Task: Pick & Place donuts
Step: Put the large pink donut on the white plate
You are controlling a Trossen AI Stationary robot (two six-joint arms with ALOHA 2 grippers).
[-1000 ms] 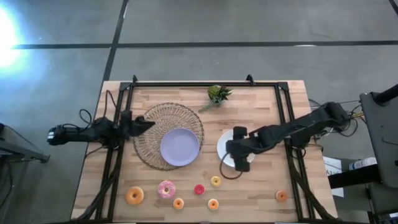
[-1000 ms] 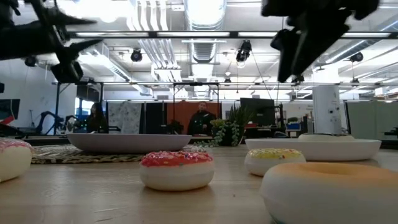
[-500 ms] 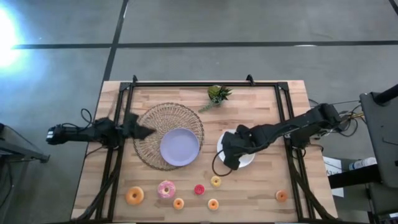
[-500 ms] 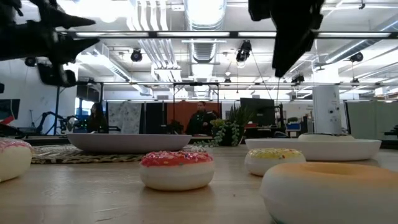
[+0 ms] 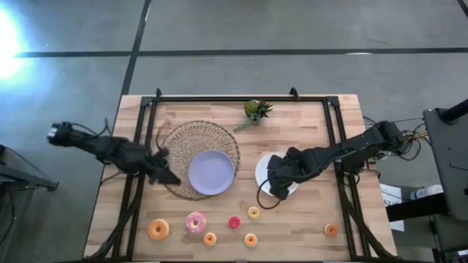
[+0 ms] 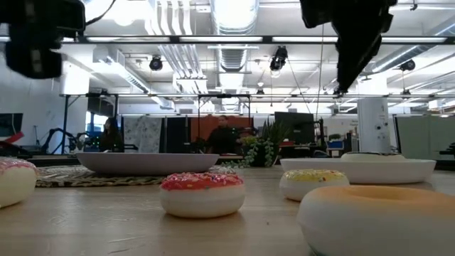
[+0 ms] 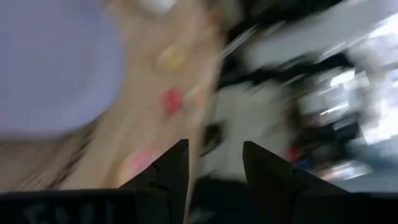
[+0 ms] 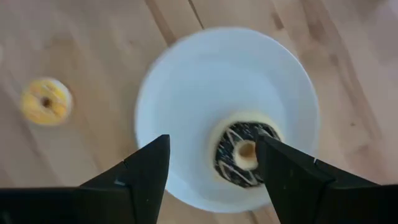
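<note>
Several toy donuts lie flat along the table's near edge: a large orange one [image 5: 158,229], a pink-sprinkled one [image 5: 195,221], a red one [image 5: 234,222], a yellow one [image 5: 254,212] and small orange ones [image 5: 210,238] [image 5: 251,239] [image 5: 331,230]. A chocolate donut [image 8: 244,154] lies flat in the white plate [image 8: 186,93]. My right gripper [image 8: 214,180] hovers open above that plate [image 5: 259,169], its fingers standing to either side of the donut and above it. My left gripper [image 5: 165,175] is open and hovers at the wicker mat's near-left edge [image 5: 170,186].
A lavender plate [image 5: 211,172] rests on the round wicker mat. A small green plant [image 5: 256,111] stands near the far edge. Black frame rails run along the table's left and right sides [image 5: 131,197] [image 5: 342,197]. Bare wood shows between the donut row and the plates.
My left gripper has swung toward the table's near edge along the mat's left side, and its wrist view is blurred. My right gripper has drifted slightly toward the table's right and back, staying open above the white plate. The donuts have not moved.
</note>
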